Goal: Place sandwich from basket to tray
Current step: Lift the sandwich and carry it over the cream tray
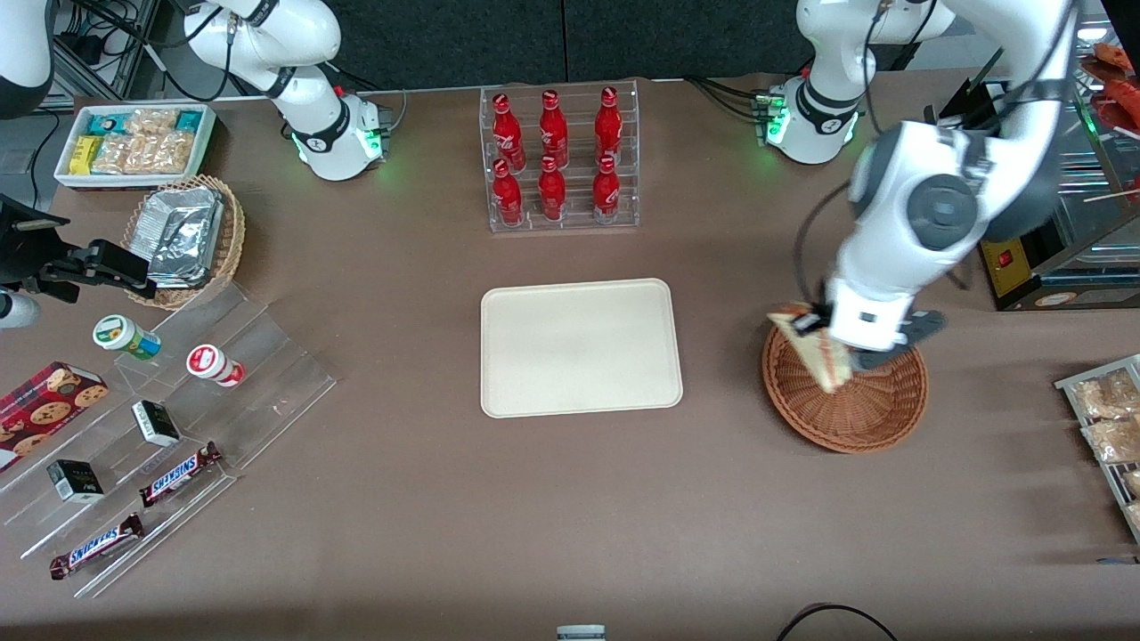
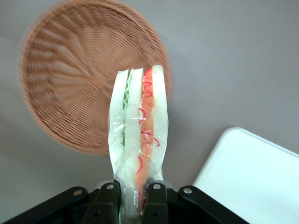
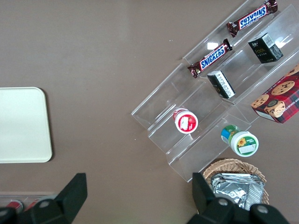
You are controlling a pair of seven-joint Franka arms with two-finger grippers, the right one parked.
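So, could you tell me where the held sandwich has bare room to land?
The gripper, shut on the sandwich, hangs above the basket. The tray is entirely bare, as is the tabletop between them. It is clear of the bottle rack.

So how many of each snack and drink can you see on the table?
Red bottles: 6
Snickers bars: 2
Small black boxes: 2
Little cups: 2
Cookie box: 1
Sandwich, held in the hand above the basket: 1
Total: 14
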